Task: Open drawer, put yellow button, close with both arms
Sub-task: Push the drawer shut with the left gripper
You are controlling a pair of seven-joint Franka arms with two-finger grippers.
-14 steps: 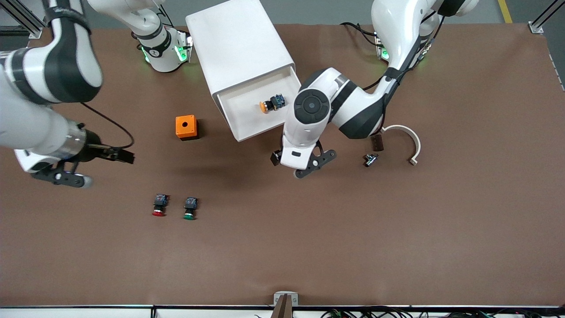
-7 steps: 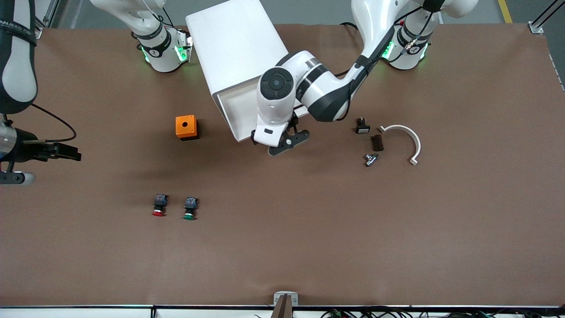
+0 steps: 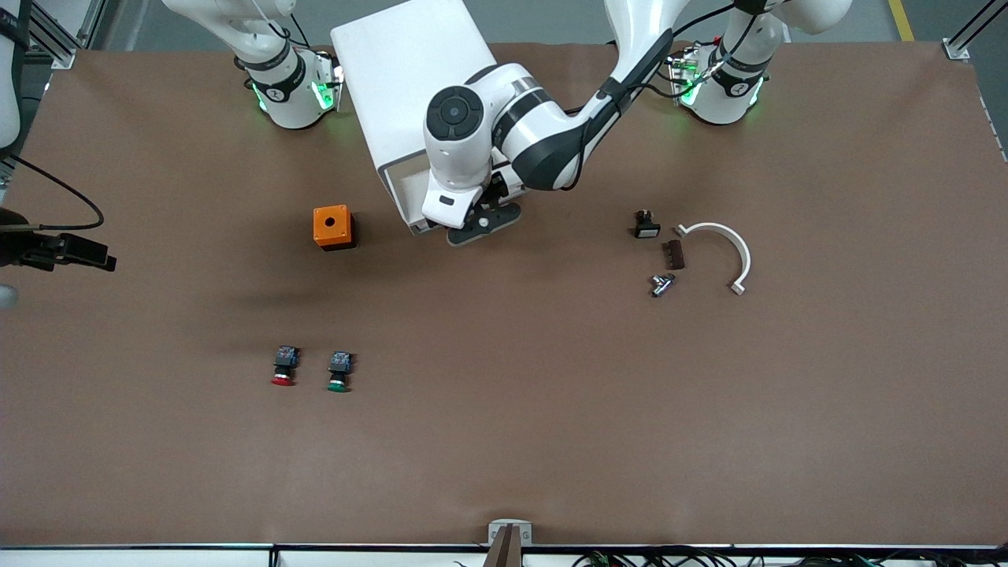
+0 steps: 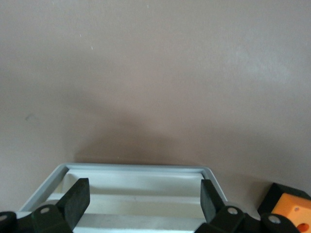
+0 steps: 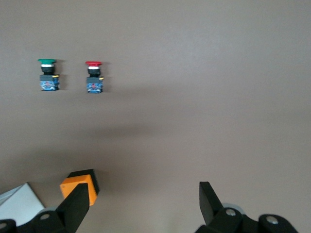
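Right gripper open, fingers wide apart over bare table. Orange box just by one finger. Green button & red button side by side, farther off.

The left arm hides the drawer's inside.

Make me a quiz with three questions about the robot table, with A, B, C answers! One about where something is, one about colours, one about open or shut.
1. Where is the left gripper?
A. at the drawer front
B. over the orange box
C. over the white curved piece

2. Which cap colours do the two buttons lying side by side on the table show?
A. blue and white
B. red and green
C. both yellow

3. How is the right gripper?
A. shut on a button
B. shut, empty
C. open

Answers: 1 A, its fingers straddle the drawer rim in the left wrist view. 2 B, both caps show plainly. 3 C, the right wrist view shows its fingers wide apart.
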